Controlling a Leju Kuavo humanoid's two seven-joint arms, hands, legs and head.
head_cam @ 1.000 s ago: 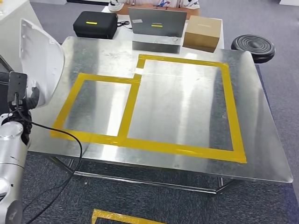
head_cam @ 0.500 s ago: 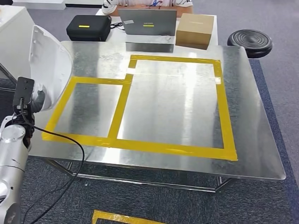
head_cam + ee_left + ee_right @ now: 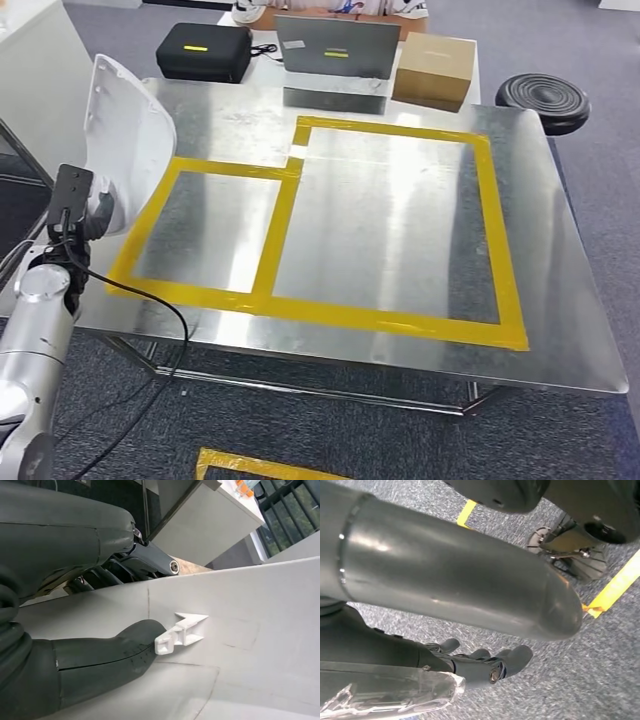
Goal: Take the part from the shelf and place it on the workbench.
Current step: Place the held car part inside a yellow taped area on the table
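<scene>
1. Carried further in over the workbench's (image 3: 362,230) near left corner than half a second ago: white part (image 3: 124,140), upright, gripped by left hand (image 3: 90,215) from below.
2. From the left wrist: thumb (image 3: 113,652) pressed flat on the part's inner face beside a small white clip (image 3: 181,630) (hidden from the head).
3. From the right wrist: right hand (image 3: 486,662) hanging over carpet (image 3: 584,680), fingers loosely apart, holding nothing.
4. Beyond the bench: black case (image 3: 204,50), laptop (image 3: 336,45), cardboard box (image 3: 434,70).
</scene>
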